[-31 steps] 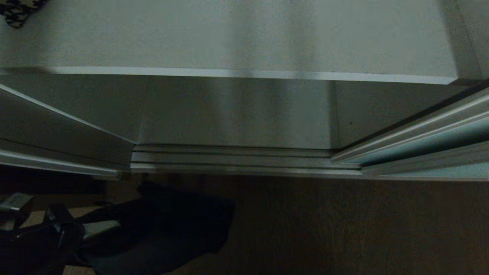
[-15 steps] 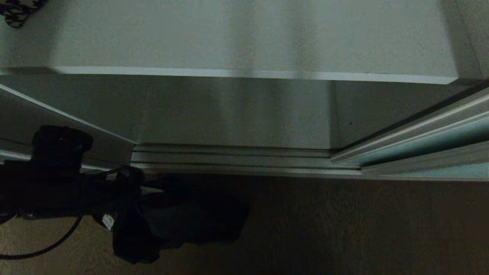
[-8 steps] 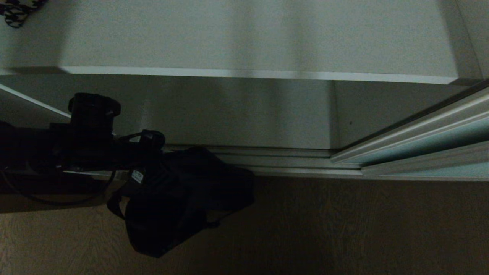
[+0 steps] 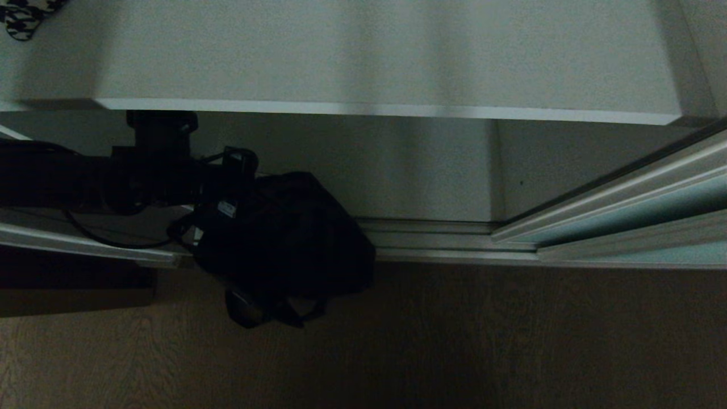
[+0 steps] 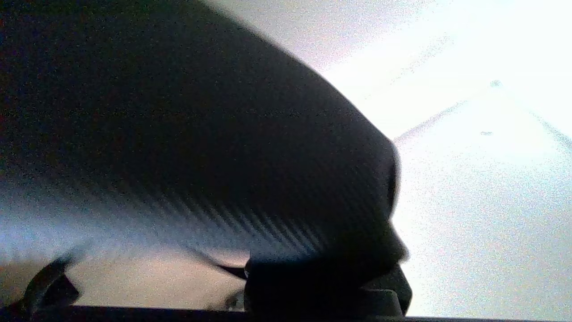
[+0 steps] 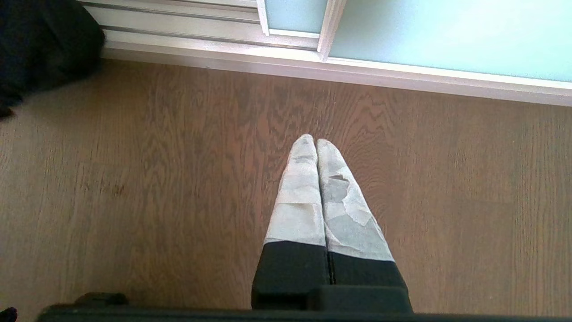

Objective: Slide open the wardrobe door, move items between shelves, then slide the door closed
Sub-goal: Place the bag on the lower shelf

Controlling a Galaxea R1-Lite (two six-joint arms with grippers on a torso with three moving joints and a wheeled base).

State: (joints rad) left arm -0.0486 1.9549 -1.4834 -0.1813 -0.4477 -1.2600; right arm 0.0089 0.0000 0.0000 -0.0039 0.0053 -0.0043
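Note:
A black textured bag [image 4: 284, 238] hangs bunched from my left gripper [image 4: 241, 184], which is shut on it. It hangs just below the front edge of the pale grey shelf [image 4: 363, 57], above the door track [image 4: 431, 241]. In the left wrist view the cloth [image 5: 201, 134] covers the fingers. The lower shelf board [image 4: 397, 170] lies behind the bag. The sliding wardrobe door [image 4: 653, 210], frosted blue-green glass in a silver frame, stands pushed to the right. My right gripper [image 6: 316, 141] is shut and empty, pointing down at the floor near the door's glass [image 6: 447, 36].
A black-and-white houndstooth cloth [image 4: 23, 17] lies at the shelf's far left corner. Brown wood-grain floor [image 4: 511, 341] runs in front of the wardrobe. The wardrobe's left side panel [image 4: 85, 244] is close beside my left arm.
My left arm has risen from floor level and reached forward, lifting the black bag off the floor up to the wardrobe opening under the shelf edge. The right arm has not moved.

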